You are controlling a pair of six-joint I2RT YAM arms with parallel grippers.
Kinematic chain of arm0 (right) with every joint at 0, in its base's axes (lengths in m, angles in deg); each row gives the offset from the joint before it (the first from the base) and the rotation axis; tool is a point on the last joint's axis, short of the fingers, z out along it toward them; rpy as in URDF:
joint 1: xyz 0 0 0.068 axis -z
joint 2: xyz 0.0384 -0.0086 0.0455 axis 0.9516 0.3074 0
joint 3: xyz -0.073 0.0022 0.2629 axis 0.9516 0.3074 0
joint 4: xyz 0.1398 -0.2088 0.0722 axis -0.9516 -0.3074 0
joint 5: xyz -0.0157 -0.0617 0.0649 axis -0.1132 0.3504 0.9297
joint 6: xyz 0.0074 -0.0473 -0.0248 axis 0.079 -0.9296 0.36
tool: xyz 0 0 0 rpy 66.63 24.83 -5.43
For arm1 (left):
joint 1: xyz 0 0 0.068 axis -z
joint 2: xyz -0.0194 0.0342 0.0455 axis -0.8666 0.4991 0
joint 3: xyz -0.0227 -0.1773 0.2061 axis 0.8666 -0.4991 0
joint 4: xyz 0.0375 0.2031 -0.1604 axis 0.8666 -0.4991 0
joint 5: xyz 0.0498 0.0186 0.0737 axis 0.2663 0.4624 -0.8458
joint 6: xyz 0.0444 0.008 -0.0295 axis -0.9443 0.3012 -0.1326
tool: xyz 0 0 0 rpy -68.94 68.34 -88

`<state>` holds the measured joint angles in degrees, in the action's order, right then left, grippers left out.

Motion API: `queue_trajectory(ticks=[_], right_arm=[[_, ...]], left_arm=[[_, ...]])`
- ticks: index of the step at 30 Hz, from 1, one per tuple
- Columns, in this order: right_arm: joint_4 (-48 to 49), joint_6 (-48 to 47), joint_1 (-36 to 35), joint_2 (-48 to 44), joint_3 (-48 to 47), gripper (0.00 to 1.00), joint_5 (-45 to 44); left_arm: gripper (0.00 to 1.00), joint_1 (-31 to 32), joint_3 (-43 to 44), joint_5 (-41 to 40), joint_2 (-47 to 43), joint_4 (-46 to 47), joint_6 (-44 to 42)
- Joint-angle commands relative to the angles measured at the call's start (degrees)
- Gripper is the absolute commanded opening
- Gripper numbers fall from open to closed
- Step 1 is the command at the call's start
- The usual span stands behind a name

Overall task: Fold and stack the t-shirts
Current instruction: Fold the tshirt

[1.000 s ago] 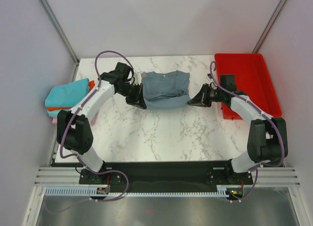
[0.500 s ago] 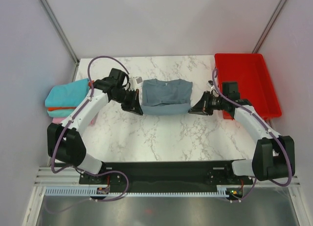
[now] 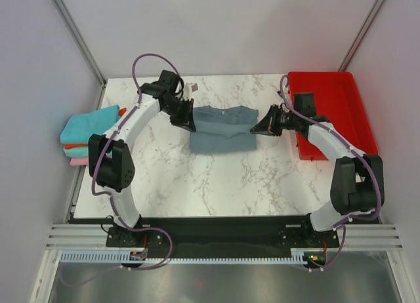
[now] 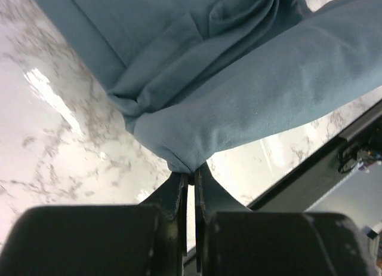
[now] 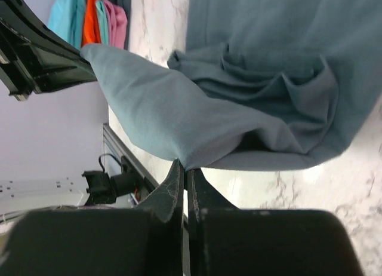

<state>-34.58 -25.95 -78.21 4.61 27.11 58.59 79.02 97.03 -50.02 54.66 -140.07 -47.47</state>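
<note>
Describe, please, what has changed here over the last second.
The left gripper and right gripper have carried the pinched edges of the grey-blue t-shirt toward the far side. Both stay shut on it; the folded t-shirt stack and red tray have not moved.

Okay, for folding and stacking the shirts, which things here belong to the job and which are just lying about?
Belong to the job:
grey-blue shirt, pinched at its sides by the left gripper and the right gripper
folded shirt stack, teal on top

Just lying about:
red tray
</note>
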Motion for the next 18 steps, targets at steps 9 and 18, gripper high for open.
queue_trajectory(ticks=[9, 18], right_arm=[[5.02, -2.91, 0.75, 19.78, -20.16, 0.00, -1.96], [5.29, -4.76, 0.92, 32.09, -31.06, 0.00, -3.98]], left_arm=[[0.02, -1.91, 20.17, -6.16, 16.95, 1.94, -3.77], [0.02, -2.17, 33.53, -10.46, 27.77, 5.63, -6.05]])
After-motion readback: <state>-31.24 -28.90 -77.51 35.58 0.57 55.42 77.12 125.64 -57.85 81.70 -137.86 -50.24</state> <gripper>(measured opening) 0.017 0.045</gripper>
